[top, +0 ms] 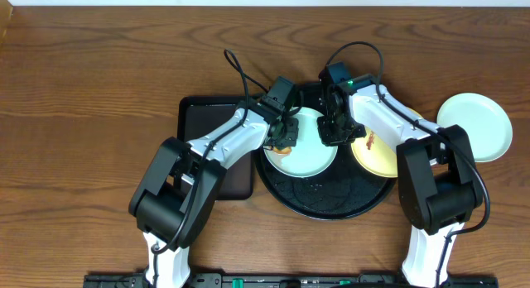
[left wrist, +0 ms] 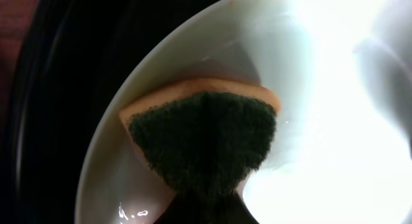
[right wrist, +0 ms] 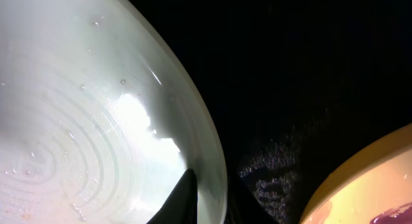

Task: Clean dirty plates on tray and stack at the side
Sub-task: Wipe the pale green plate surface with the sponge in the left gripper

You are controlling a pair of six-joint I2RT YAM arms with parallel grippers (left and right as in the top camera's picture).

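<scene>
The dark wooden table [top: 99, 89] carries the round black tray [top: 331, 204], with a mint plate [top: 310, 160] and a yellow plate [top: 383, 157] side by side on it. A second mint plate [top: 474, 127] lies out on the wood to the right, clear of the tray. The left gripper [top: 286, 139] is clamped on a sponge [left wrist: 203, 140], orange with a dark green scouring side, which rests on the mint plate close to its rim. The right gripper [right wrist: 215, 201] straddles that plate's right-hand rim, one finger inside and one outside. The jaws are part open and the glaze looks wet, so a hard scrub could well slide the plate out from between the fingers. It could also shove it into the yellow plate just beside it, which bears a reddish-brown smear [top: 370, 140]. Scrubbing this near the edge might also tip the plate or run the sponge off onto the tray.
</scene>
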